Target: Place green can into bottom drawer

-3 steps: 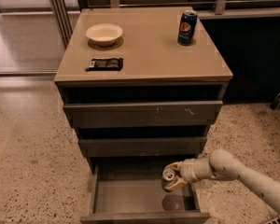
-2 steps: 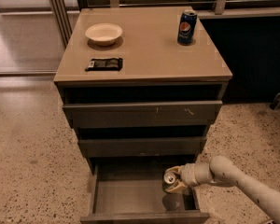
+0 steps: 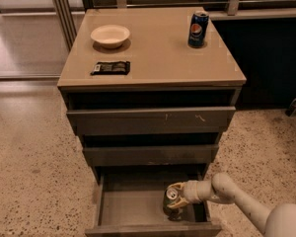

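Counts: 1 cabinet with 3 drawers, 2 cans, 1 bowl, 1 packet, 1 arm with 1 gripper.

Cabinet top:
- pale bowl at 10 o'clock
- black packet at 8 o'clock, lying flat near the front edge
- blue Pepsi can at 2 o'clock, upright
- all three well apart

Drawers:
- top drawer and middle drawer each pulled out a little, a dark gap showing above each front
- bottom drawer pulled out furthest, floor visible

The green can is inside the bottom drawer, at about 4 o'clock on its floor, near the right wall and the front panel. Its long axis is roughly vertical and the silver top faces up toward the camera. Can't tell whether its base touches the drawer floor.

The gripper is down inside the bottom drawer at the can. One yellowish finger sits on the can's far side and one on its near side, clamped on the green can. The arm comes in from 4 o'clock of the frame, over the drawer's right wall.
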Motion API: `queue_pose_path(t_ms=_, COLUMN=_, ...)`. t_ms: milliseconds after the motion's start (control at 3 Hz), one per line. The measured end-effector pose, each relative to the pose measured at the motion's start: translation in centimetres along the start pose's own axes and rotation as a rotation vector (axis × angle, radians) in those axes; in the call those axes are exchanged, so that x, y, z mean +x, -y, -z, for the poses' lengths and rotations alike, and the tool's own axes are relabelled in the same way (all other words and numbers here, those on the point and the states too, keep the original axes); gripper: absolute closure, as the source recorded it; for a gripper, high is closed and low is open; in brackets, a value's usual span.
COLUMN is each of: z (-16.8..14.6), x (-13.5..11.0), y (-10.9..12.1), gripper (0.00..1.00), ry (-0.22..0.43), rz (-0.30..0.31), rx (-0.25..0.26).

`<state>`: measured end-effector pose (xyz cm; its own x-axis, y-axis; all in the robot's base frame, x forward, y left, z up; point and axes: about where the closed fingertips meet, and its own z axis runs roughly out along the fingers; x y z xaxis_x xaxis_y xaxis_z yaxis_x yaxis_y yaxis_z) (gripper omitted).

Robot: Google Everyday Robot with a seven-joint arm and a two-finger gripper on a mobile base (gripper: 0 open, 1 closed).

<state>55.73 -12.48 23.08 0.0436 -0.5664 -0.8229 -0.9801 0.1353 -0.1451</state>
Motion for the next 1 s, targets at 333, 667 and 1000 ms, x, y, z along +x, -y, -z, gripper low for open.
queue_pose_path(t_ms=333, z=-2.3, x=1.7, y=0.2, gripper=1.00, ry=0.017, rz=-0.013, rx=-0.014)
queue_pose_path(t_ms=667, z=-3.6, x=2.9, y=0.4, gripper=1.00, ry=0.014, rz=-0.016, rx=-0.024)
queue_pose_path(t_ms=1000, z=-4.6, x=3.6, y=0.5, gripper=1.00, ry=-0.004, rz=-0.010, rx=-0.034)
